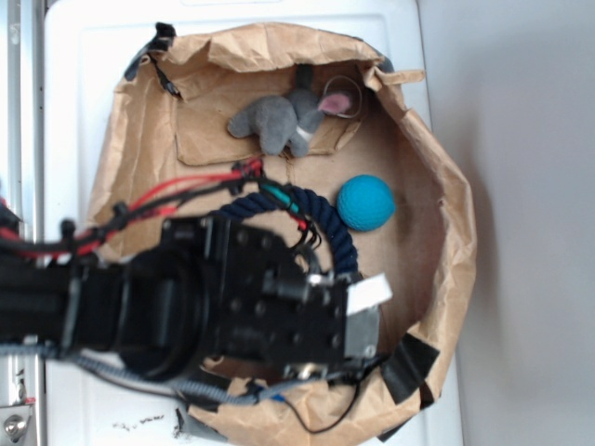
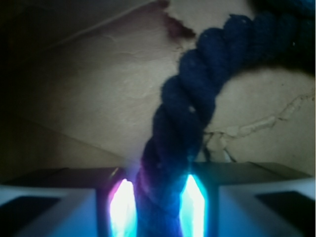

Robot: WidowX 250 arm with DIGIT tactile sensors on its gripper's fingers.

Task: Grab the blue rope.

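No readable writing. One blue rope (image 2: 182, 123), one teal ball (image 1: 365, 203), one grey plush (image 1: 279, 121), all inside brown paper basket (image 1: 446, 186). Pincer (image 2: 158, 207) clamped on rope, right of arm.

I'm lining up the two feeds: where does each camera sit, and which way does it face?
Exterior: overhead, facing down into the paper bag; the arm and gripper cover the lower left.
Wrist: on the gripper, looking along its fingers at the bag floor.
Shared: the rope, which runs between the fingers.
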